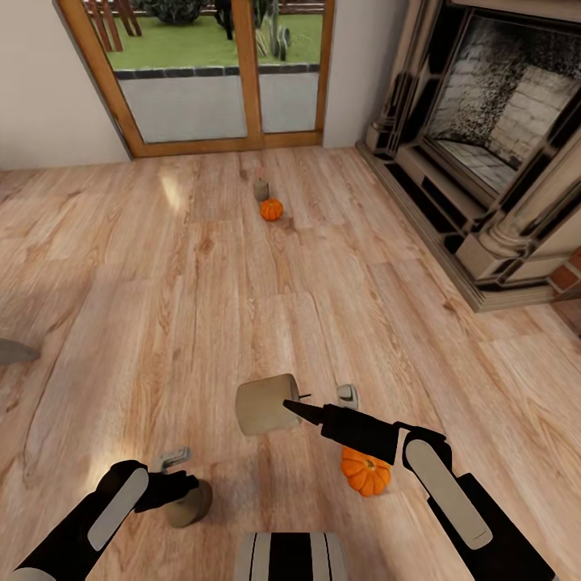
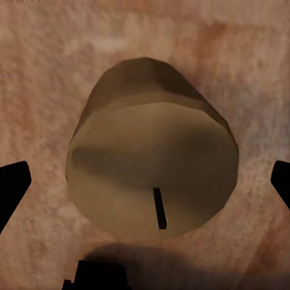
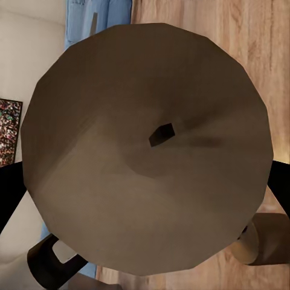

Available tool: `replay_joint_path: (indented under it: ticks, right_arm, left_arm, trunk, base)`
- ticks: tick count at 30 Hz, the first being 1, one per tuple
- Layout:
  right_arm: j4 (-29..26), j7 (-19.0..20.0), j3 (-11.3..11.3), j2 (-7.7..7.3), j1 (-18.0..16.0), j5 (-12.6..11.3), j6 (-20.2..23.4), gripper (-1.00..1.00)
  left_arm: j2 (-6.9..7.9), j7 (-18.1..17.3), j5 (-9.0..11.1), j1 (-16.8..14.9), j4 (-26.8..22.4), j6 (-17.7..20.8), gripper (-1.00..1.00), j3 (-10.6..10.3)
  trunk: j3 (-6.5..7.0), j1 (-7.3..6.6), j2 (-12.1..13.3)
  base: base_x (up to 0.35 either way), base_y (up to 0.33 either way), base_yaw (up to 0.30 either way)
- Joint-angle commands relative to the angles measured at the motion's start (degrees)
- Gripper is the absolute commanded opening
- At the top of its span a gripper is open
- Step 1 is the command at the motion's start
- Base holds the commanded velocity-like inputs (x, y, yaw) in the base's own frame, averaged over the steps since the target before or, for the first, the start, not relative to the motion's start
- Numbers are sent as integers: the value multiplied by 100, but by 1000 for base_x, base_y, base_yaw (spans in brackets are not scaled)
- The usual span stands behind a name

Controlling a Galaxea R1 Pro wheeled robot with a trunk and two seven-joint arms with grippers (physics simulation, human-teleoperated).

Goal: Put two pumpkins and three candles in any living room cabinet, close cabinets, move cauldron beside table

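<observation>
My right gripper [image 1: 305, 405] is shut on a beige candle [image 1: 265, 404], held on its side above the floor with its wick toward the fingers; the candle's flat end [image 3: 145, 151] fills the right wrist view. My left gripper [image 1: 177, 472] hangs open over a second candle [image 1: 190, 505] that stands on the floor, and its dark fingertips [image 2: 12, 187] flank that candle [image 2: 151, 163] without touching it. One orange pumpkin [image 1: 365, 473] sits on the floor under my right arm. Far ahead, another pumpkin [image 1: 271, 210] rests beside a third candle [image 1: 261, 189]. The cabinet, cauldron and table are out of view.
An ornate fireplace surround [image 1: 484, 186] fills the right side, its plinth jutting onto the wood floor. A glass door with a wooden frame [image 1: 218, 97] stands at the back. A grey object [image 1: 12, 351] pokes in at the left edge. Open floor lies between me and the far pumpkin.
</observation>
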Motion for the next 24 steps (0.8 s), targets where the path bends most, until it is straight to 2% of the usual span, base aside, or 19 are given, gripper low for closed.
replay_joint_path:
  ticks: [1, 7, 12, 18, 24]
  right_arm:
    - [-1, 7, 3, -3, -4, -14, 15, -100]
    - [-1, 7, 3, -3, -4, -14, 15, -100]
    - [-1, 7, 3, -3, -4, -14, 15, -100]
    - [-1, 7, 3, -4, -4, -14, 15, -100]
    - [-1, 7, 3, -3, -3, -14, 15, -100]
  left_arm:
    - [6, 56, 60, -3, -7, 4, 100, -19]
    - [-1, 56, 56, -2, 0, -15, 100, -19]
    - [-5, 56, 52, 1, 4, -196, 100, -47]
    - [-11, 56, 51, -3, 23, -237, 100, -64]
    - [-25, 56, 51, 1, 28, -258, 100, -76]
  trunk:
    - [-4, -1, -2]
    - [-4, -1, -2]
    - [-4, -1, -2]
    - [-137, 14, -10]
    - [-137, 14, -10]
  base:
    - [40, 40, 0]
    - [44, 42, 0]
    - [5, 5, 0]
    - [0, 0, 0]
    - [0, 0, 0]
